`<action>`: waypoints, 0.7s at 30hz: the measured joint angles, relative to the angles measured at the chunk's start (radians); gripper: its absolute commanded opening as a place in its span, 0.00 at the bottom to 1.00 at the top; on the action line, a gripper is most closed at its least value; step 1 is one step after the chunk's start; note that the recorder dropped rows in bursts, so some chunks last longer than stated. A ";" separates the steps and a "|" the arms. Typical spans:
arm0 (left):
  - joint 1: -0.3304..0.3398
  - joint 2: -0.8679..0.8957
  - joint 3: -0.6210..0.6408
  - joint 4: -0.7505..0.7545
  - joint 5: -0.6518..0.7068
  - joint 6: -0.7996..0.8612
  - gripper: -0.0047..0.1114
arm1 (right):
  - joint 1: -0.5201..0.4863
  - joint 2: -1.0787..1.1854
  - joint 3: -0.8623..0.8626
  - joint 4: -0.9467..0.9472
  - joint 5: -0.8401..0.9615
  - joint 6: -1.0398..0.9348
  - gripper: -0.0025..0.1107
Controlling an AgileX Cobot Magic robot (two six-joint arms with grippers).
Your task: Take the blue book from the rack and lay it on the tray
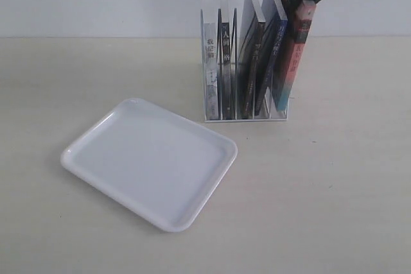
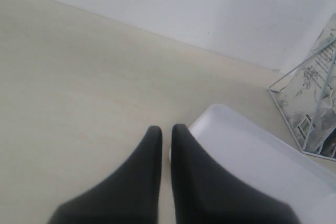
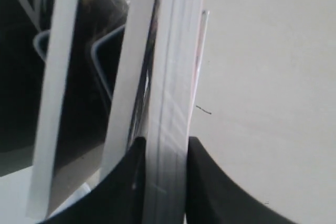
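Note:
The white wire rack stands at the back with several upright books. The blue book leans in it, second from the right, dark blue spine facing me. My right gripper comes down from above and is shut on the top edge of the outermost book, the one with the pink-to-teal spine. In the right wrist view its fingers clamp that book's white page block. The white tray lies flat in front of the rack. My left gripper is shut and holds nothing, well away from the tray.
A whitish-grey-spined book and a black-spined one fill the rack's left slots. A wire end of the rack shows beside the tray in the left wrist view. Bare beige tabletop lies to the right of the tray and in front of it.

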 measured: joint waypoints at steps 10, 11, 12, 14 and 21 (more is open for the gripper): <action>0.000 0.000 0.000 0.000 0.000 0.000 0.09 | 0.000 -0.042 -0.106 -0.023 0.014 0.002 0.02; 0.000 0.000 0.000 0.000 0.000 0.000 0.09 | 0.000 -0.043 -0.106 -0.023 0.017 0.002 0.02; 0.000 0.000 0.000 0.000 0.000 0.000 0.09 | 0.000 -0.041 -0.106 -0.023 0.022 0.002 0.02; 0.000 0.000 0.000 0.000 0.000 0.000 0.09 | 0.000 -0.041 -0.106 -0.023 0.022 0.002 0.02; 0.000 0.000 0.000 0.000 0.000 0.000 0.09 | 0.000 -0.041 -0.106 -0.023 0.022 0.002 0.02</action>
